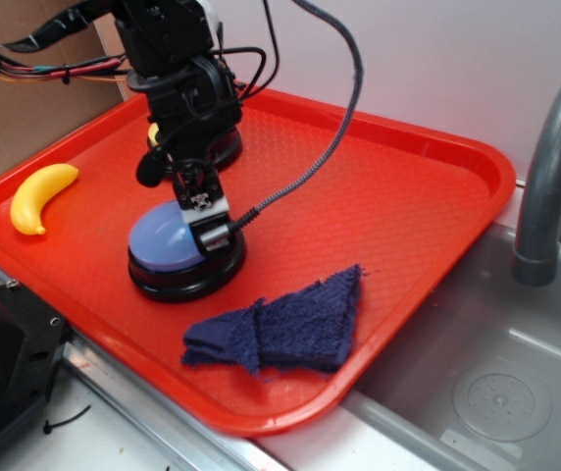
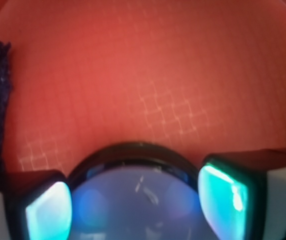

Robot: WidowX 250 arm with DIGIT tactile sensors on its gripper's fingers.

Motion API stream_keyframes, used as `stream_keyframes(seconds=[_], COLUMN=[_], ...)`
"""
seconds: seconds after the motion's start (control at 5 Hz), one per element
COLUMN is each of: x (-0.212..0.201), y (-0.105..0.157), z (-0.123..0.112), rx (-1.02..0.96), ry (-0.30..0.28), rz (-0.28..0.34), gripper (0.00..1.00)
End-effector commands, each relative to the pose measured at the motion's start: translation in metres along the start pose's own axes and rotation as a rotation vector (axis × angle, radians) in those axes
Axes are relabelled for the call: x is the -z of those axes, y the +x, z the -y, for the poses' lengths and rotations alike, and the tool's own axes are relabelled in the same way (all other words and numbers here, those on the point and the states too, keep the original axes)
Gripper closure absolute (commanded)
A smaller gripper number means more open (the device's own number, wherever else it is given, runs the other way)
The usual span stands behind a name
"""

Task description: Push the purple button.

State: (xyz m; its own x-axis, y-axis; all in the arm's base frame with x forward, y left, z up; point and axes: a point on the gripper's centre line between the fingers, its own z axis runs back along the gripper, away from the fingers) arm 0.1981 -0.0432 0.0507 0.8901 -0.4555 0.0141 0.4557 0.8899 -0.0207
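Note:
The purple button, a pale lavender-blue dome on a thick black base, stands on the red tray left of centre. My gripper points straight down over the right part of the dome, its tips at or on the surface. In the wrist view the dome fills the gap between my two fingers, which stand wide apart on either side of it. The gripper is open and holds nothing.
A yellow-topped button sits behind the arm, mostly hidden. A toy banana lies at the tray's left edge. A dark navy knitted cloth lies near the front rim. A grey sink and faucet are on the right.

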Motion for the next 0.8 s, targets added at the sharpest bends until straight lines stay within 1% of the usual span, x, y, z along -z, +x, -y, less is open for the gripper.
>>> stream_keyframes(seconds=[0.0, 0.6], x=[-0.037, -0.064], y=[0.014, 0.007], z=[0.010, 0.010], rx=[0.041, 0.008], ry=[0.044, 0.069], rz=[0.009, 0.000], gripper=[0.00, 0.00])
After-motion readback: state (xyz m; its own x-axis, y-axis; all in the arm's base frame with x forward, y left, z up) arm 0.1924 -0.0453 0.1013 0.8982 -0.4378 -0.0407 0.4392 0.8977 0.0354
